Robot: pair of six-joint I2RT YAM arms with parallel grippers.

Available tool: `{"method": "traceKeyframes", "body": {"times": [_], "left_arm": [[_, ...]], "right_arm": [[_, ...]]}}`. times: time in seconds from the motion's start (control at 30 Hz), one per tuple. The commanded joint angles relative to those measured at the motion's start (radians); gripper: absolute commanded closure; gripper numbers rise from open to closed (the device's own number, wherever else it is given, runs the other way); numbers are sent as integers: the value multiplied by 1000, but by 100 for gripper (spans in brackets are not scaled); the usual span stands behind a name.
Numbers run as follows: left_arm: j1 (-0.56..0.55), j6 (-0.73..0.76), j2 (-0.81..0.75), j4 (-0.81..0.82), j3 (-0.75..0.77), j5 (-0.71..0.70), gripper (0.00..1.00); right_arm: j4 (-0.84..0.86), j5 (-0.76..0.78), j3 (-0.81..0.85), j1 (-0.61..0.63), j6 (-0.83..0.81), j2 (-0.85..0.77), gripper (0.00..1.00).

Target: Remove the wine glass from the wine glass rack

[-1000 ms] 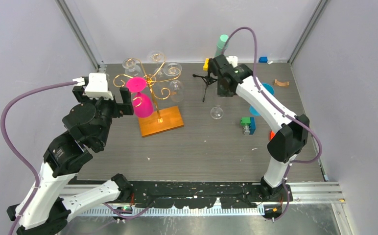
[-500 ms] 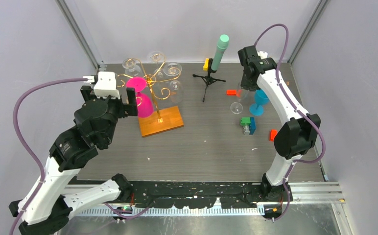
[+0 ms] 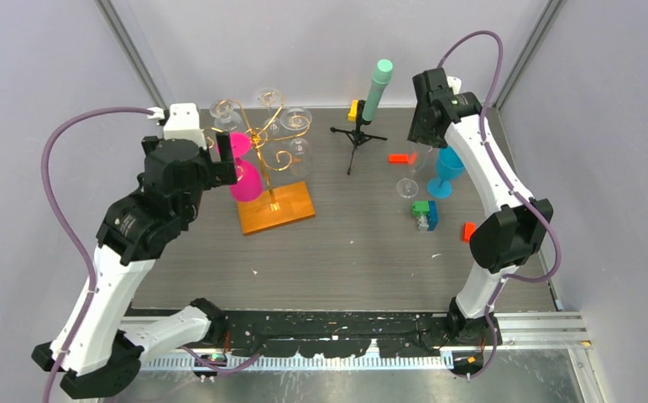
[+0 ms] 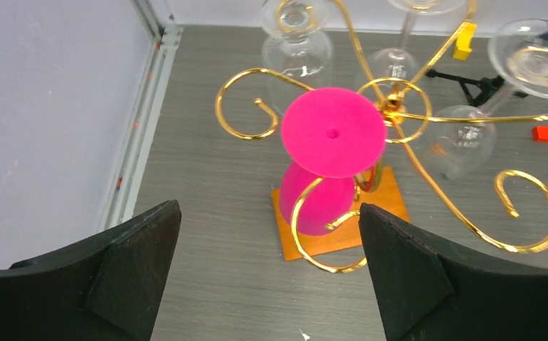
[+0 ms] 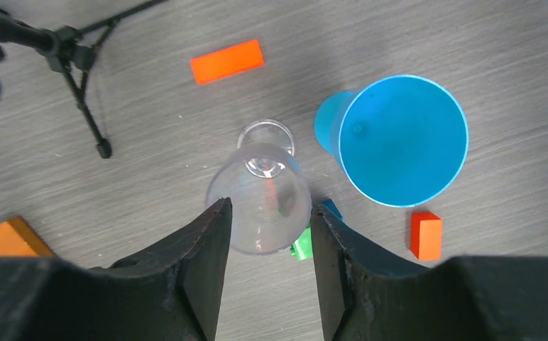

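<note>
The wine glass rack [image 3: 262, 138] is a gold scroll stand on an orange-brown base [image 3: 283, 210]. A pink wine glass [image 3: 245, 180] hangs upside down on it, its round foot [image 4: 333, 131] uppermost. Several clear glasses [image 4: 463, 138] hang on other arms. My left gripper [image 3: 222, 158] is open just left of the pink glass, and its fingers [image 4: 143, 249] stand wide apart, touching nothing. Another clear wine glass [image 3: 406, 186] stands upright on the table. My right gripper [image 5: 267, 209] hovers over its bowl [image 5: 260, 206] with the jaws parted.
A black tripod [image 3: 356, 138] with a mint-green cylinder [image 3: 378, 84] stands right of the rack. A blue goblet [image 5: 402, 138] stands close beside the clear glass. An orange block [image 5: 226, 61], a red-orange block [image 5: 426, 234] and a green-blue block [image 3: 424, 214] lie nearby.
My right arm carried the clear glass from mid-table to beside the blue goblet, then its jaws parted. My left arm sank a little near the rack, staying open.
</note>
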Motion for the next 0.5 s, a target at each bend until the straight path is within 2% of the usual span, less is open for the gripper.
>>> {"method": "traceKeyframes", "body": {"times": [0.0,0.13,0.3,0.47], "left_arm": [[169,-86,28,-68,69,220,0],[319,-128,67,-99,109,400,0],[442,-168,117,-107,155,574,1],[561,-254,129,-52,101,770,5]], "right_arm": [[9,-30,79,-4,-14,-47,49],[25,-49,55,-4,-10,-101,46],[50,-56,3,-4,-3,-169,41],[96,-59,-88,-6,13,-268,32]]}}
